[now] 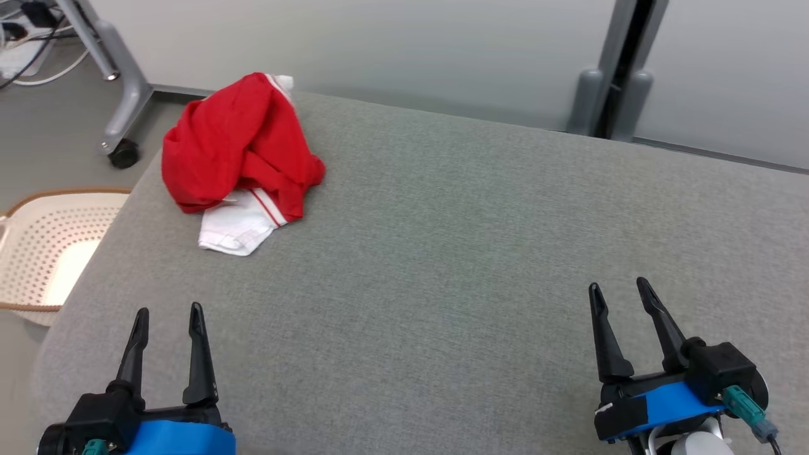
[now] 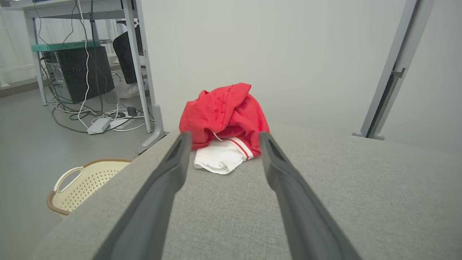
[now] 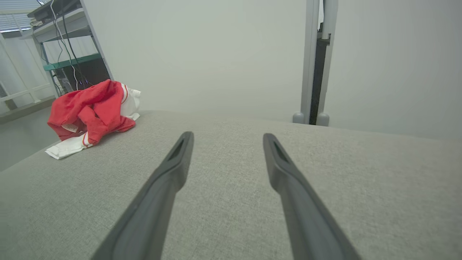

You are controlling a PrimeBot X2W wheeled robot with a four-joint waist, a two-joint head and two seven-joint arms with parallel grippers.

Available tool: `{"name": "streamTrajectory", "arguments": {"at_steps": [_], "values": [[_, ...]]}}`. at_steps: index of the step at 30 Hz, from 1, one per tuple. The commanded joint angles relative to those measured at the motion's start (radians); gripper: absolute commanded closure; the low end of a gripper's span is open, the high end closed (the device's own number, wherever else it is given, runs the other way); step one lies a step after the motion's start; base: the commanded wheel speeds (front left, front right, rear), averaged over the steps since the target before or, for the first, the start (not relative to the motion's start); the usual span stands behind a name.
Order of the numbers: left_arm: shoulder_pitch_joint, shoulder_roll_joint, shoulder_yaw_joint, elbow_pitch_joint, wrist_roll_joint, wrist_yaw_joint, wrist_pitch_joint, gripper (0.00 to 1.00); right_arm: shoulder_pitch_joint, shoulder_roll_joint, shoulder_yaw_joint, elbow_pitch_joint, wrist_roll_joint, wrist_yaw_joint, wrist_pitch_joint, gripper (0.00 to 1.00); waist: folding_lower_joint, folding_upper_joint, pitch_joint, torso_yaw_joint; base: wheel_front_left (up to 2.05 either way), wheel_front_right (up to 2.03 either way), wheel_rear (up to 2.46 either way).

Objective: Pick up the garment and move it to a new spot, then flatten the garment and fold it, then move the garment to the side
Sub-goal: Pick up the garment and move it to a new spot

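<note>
- A small pale label point(image 3: 70, 127) shows on the garment point(image 1: 237, 142) in the right wrist view, too small to read.
- The garment, red with white parts and red-and-white stripes, lies in a crumpled heap on the table point(image 1: 442, 253) near the far-left corner, close to both the far edge and the left edge.
- A white part sticks out of the heap's near side and lies flat on the grey cloth top.
- A broad stretch of bare grey top runs from the garment to both grippers and across to the right.
- The left gripper point(image 1: 169, 309) hovers over the near-left part of the table, jaws spread wide, nothing between them, fingers pointing at the garment, well apart from it.
- The right gripper point(image 1: 619, 284) hovers over the near-right part, also spread wide and holding nothing.
- A cream, perforated basket point(image 1: 38, 240) with a brown rim stands on the floor just beside the table's left edge; its pale bottom shows in the part in view.
- A caster point(image 1: 123, 153) on a grey desk leg stands on the floor past the far-left corner.
- A grey post point(image 1: 616, 69) stands against the wall behind the far edge.
</note>
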Motion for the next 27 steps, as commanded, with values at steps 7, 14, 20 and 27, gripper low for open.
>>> {"name": "streamTrajectory", "arguments": {"at_steps": [7, 14, 20, 27], "values": [[0.018, 0.003, 0.019, -0.008, -0.006, 0.005, 0.000, 0.00, -0.022, -0.010, 0.016, 0.017, 0.002, 0.000, -0.004, 0.00, -0.0001, 0.0000, 0.008, 0.111, 0.00, 0.00, 0.00], [0.018, 0.003, 0.027, -0.009, -0.011, 0.002, 0.000, 0.00, -0.026, -0.014, 0.023, 0.027, 0.005, 0.000, -0.003, 0.00, -0.0001, 0.0000, 0.017, 0.132, 0.00, 0.00, 0.00], [-0.023, 0.003, 0.033, -0.003, -0.011, -0.002, 0.000, 0.00, -0.040, -0.022, 0.028, 0.021, 0.004, 0.000, -0.003, 0.00, -0.0001, 0.0000, 0.033, 0.108, 0.00, 0.00, 0.00], [-0.178, 0.022, 0.068, 0.027, 0.022, -0.040, 0.000, 0.00, -0.067, -0.037, 0.027, 0.002, -0.010, 0.000, -0.003, 0.00, -0.0001, 0.0000, 0.085, 0.046, 0.00, 0.00, 0.00]]}}
